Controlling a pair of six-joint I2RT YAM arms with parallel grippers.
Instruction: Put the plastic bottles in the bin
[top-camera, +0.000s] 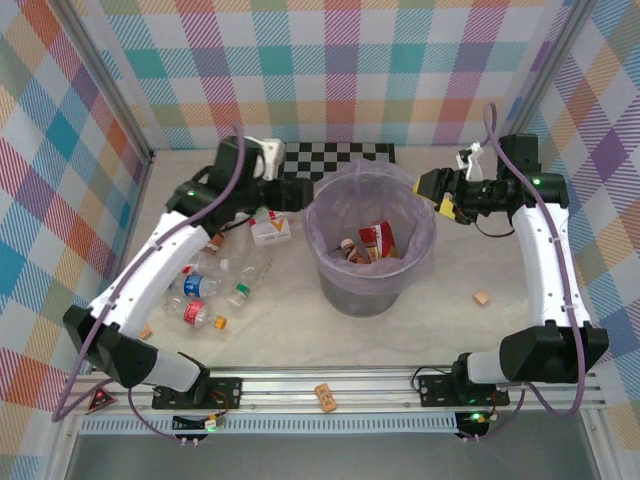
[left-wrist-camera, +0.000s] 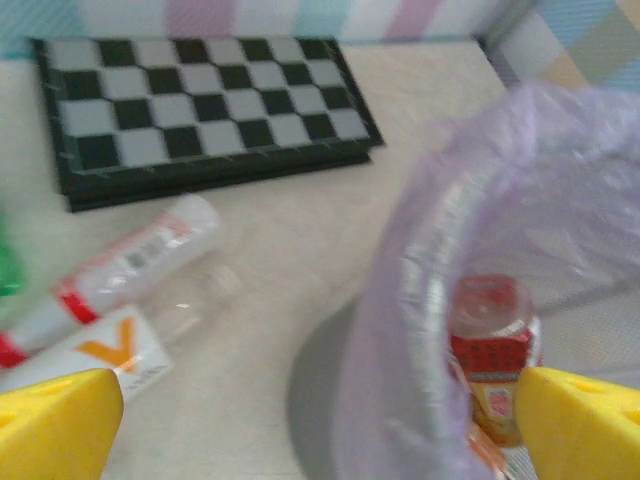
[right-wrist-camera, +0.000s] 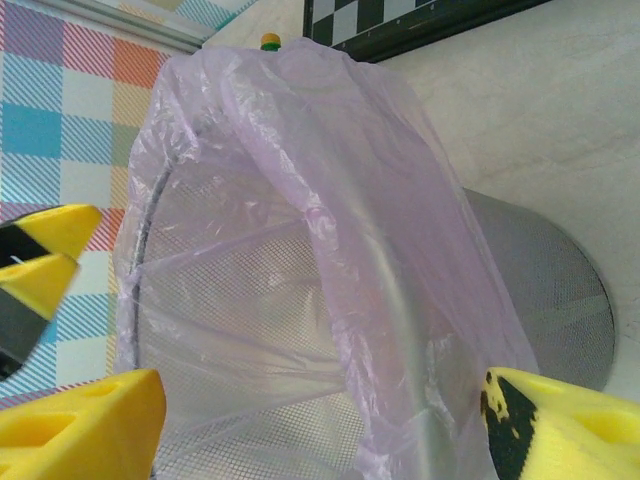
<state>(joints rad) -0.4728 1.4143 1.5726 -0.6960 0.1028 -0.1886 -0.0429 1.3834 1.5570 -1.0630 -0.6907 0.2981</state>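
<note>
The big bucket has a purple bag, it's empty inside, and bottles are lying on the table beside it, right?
Not empty. The top external view shows a few bottles already inside the bin, one with a red label. The rest holds: its bag is purple, and other bottles lie on the table beside it.

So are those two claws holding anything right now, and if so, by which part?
Nothing is held. The left gripper and the right gripper both stand open, with nothing between their jaws, next to the bin.
</note>
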